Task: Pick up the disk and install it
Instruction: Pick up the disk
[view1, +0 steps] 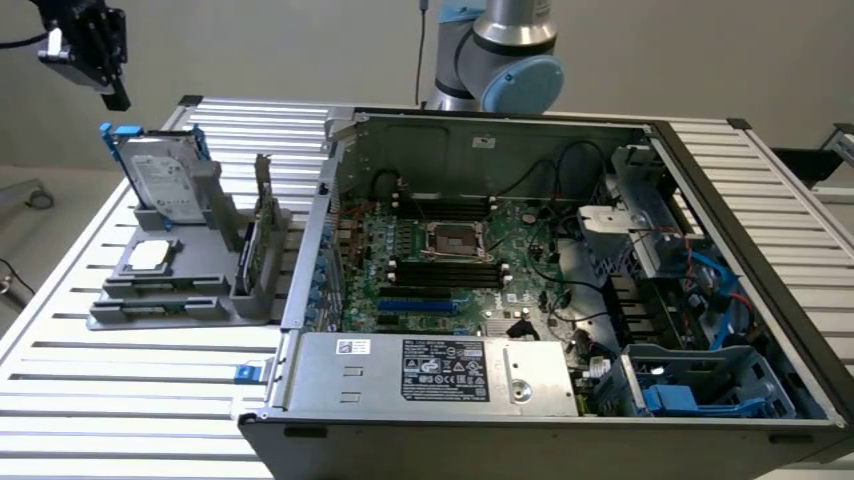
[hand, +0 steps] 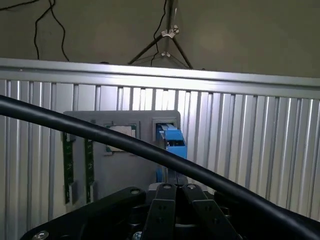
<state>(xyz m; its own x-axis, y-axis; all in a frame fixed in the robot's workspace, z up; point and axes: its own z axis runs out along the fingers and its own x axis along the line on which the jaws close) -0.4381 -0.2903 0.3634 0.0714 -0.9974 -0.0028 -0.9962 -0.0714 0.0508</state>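
You had the gripper (view1: 114, 97) poised above the slatted table (view1: 80, 390), its fingers (hand: 161, 210) drawn together with nothing between them. The disk (view1: 164, 178) stood on edge in the grey holder (view1: 174, 295), below the fingertips and only a little apart from them. In the wrist view its blue carrier end sat straight past the fingertips. The open computer case (view1: 481, 135) lay farther from the fingers, beyond the holder's upright cards (view1: 263, 200).
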